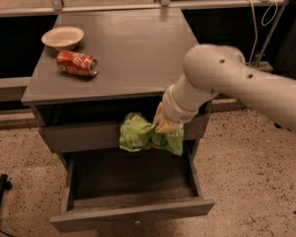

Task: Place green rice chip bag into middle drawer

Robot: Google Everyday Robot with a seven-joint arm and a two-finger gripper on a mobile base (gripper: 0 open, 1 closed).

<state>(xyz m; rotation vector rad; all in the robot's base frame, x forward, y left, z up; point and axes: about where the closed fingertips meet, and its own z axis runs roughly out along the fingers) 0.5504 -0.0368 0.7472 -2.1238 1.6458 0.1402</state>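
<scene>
One risk: the green rice chip bag, pinched in the tool, hangs against the upper drawer, above the open middle drawer, so lowering could snag it there. The arm reaches from the right, wrist angled down-left

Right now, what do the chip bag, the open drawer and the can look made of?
The green rice chip bag, held in the claw over the middle drawer: crinkled foil or plastic film, creased and slightly glossy. The drawer: likely grey-painted wood, matte flat boards. The red soda can: apparently metal, silvery end rim.
</scene>
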